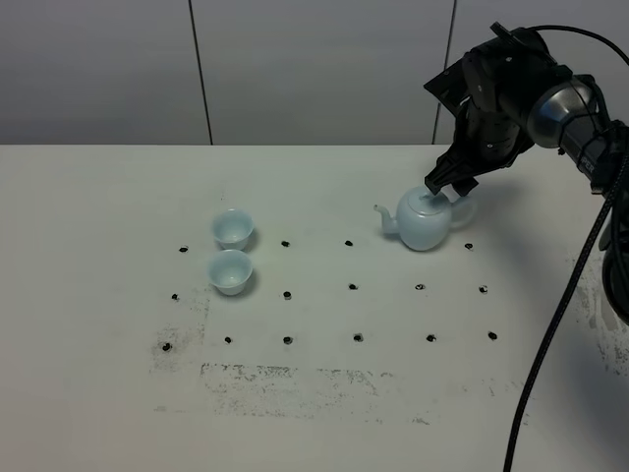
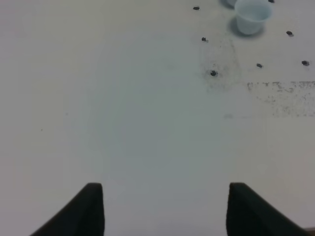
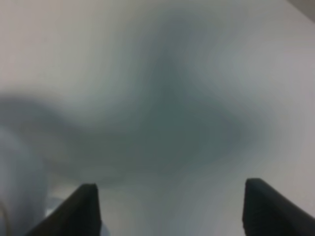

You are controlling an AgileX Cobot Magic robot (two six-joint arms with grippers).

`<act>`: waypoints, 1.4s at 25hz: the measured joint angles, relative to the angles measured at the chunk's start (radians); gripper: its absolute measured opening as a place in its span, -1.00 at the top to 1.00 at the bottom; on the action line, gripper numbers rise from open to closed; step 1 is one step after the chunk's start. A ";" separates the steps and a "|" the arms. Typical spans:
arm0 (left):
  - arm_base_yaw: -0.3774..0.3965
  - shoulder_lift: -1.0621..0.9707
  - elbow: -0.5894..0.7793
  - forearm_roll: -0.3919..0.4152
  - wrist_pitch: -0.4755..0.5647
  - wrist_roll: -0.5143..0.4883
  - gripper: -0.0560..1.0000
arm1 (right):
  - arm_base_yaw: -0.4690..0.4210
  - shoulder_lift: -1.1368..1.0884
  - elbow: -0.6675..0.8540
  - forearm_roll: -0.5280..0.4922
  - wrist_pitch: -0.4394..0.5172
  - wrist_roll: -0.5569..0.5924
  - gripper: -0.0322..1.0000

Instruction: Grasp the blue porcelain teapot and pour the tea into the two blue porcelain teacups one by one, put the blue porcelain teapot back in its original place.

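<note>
exterior high view: right hand [image 1: 448, 186] spread wide, low over the blue porcelain teapot [image 1: 423, 222], right of centre on the surface [image 1: 314, 403]. closing off-centre could nudge or tip it, spilling tea.

Two dark fingers [image 2: 88, 211] stand apart above the white bench [image 2: 147, 123], well apart from a pale-blue teacup [image 2: 252, 17] among black dots [image 2: 213, 73] beside a scuffed patch [image 2: 280, 96].
</note>
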 joint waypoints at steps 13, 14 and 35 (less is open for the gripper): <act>0.000 0.000 0.000 0.000 0.000 0.000 -0.08 | -0.007 -0.015 -0.002 0.002 0.052 0.000 -0.17; 0.000 0.000 0.000 0.000 0.000 0.000 -0.08 | -0.007 -0.022 -0.002 0.003 0.053 0.001 -0.17; 0.000 0.000 0.000 0.000 0.000 0.000 -0.08 | -0.007 -0.182 0.067 0.050 0.002 0.086 -0.17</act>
